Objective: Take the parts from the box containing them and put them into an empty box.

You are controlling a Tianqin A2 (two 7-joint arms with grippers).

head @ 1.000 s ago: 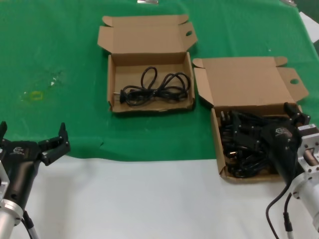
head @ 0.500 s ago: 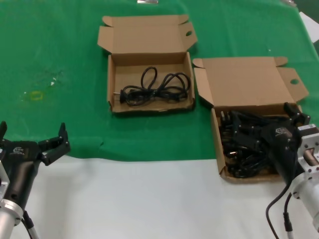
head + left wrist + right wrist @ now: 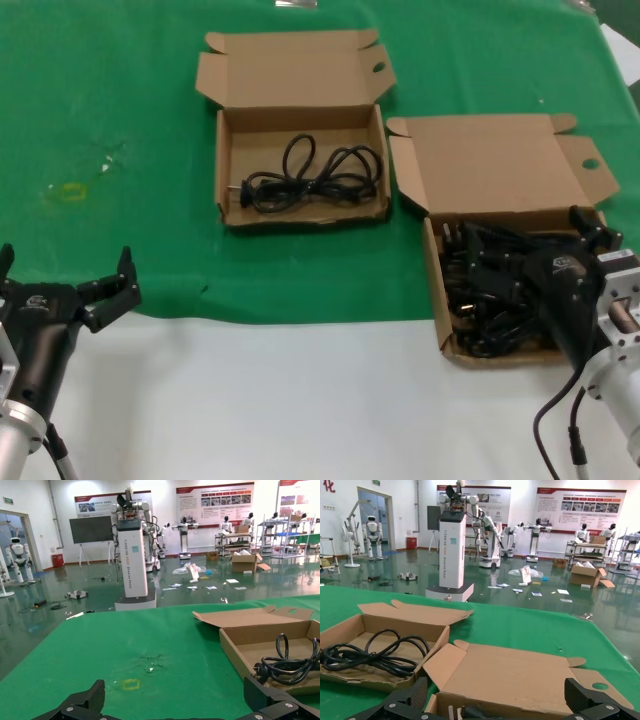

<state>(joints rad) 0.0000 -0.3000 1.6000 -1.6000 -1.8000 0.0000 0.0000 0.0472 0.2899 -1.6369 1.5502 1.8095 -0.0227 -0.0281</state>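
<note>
The parts are black power cords with plugs. A tangled pile of them [image 3: 490, 285] fills the cardboard box on the right [image 3: 490, 165]. My right gripper [image 3: 530, 252] hangs open just over that pile, with nothing between its fingers. In the right wrist view a plug with prongs [image 3: 470, 713] lies just below the open gripper [image 3: 495, 698], in front of the box's folded-back lid [image 3: 515, 672]. The second box [image 3: 290, 75], at the back centre, holds one looped cord [image 3: 305, 178], also seen as a cord [image 3: 370, 654] in the right wrist view. My left gripper [image 3: 65, 264] stands open and idle at the front left.
Green cloth [image 3: 100, 110] covers the far part of the table, and the near part is white [image 3: 300, 400]. Both boxes have their lids folded back. The left wrist view shows its open gripper [image 3: 175, 700] over green cloth, with the one-cord box [image 3: 240, 642] off to one side.
</note>
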